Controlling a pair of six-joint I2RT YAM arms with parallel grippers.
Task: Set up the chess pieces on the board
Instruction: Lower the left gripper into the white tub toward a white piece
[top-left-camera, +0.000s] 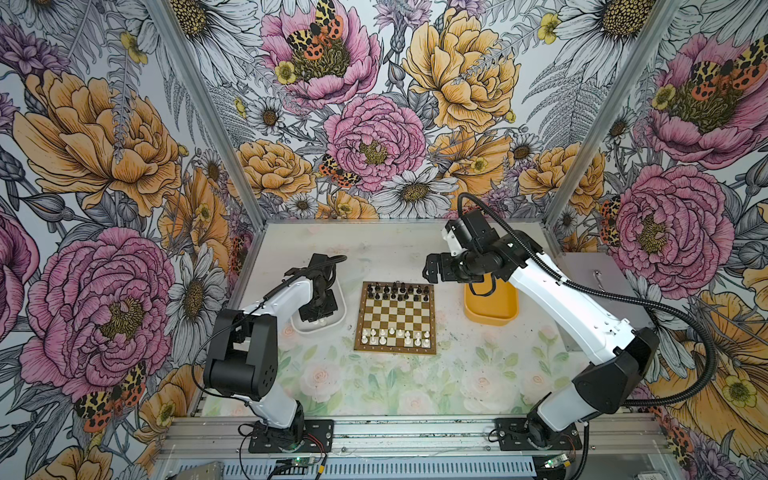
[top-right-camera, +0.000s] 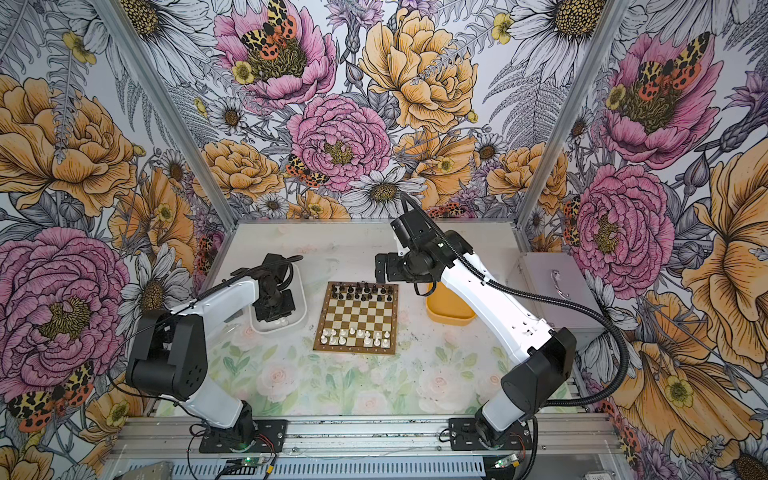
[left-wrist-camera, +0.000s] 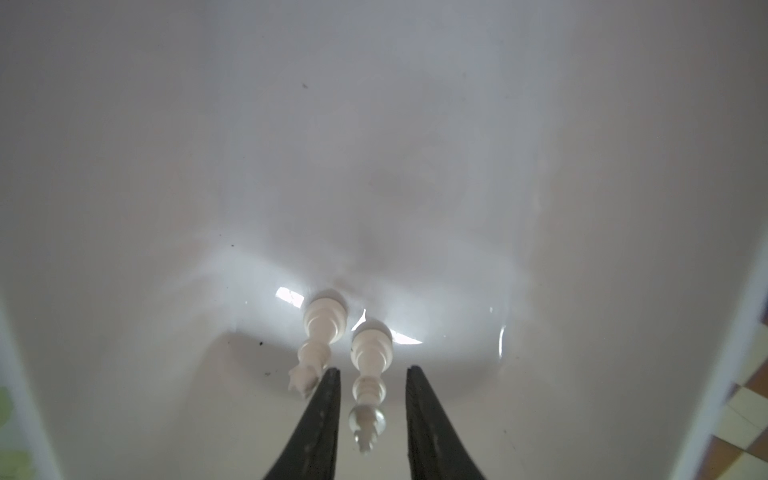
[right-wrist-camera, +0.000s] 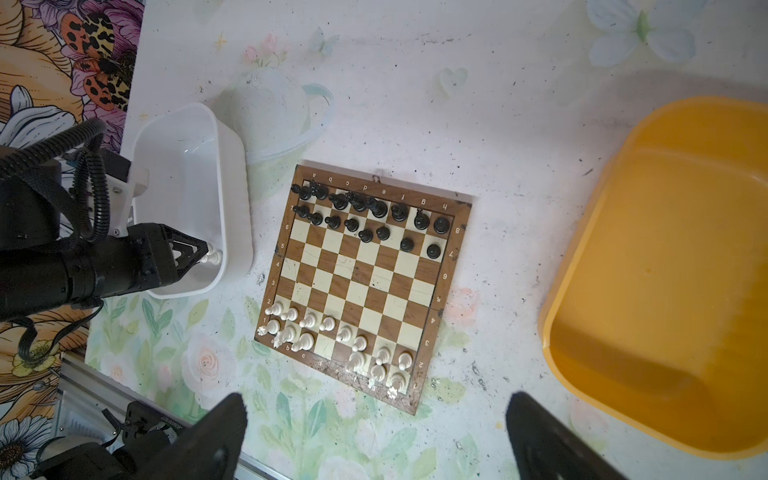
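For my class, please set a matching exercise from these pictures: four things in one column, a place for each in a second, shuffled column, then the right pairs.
Column one
1. black chess pieces
2. white chess pieces on the board
3. left gripper
4. yellow tray

Column two
A. right of the board, partly under the right arm
B. inside the white tray, jaws either side of a standing white piece
C. rows nearest the arms' bases
D. rows farthest from the arms' bases

Pairs: 1-D, 2-C, 3-B, 4-A

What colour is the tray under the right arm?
The tray is yellow, best seen in the right wrist view.
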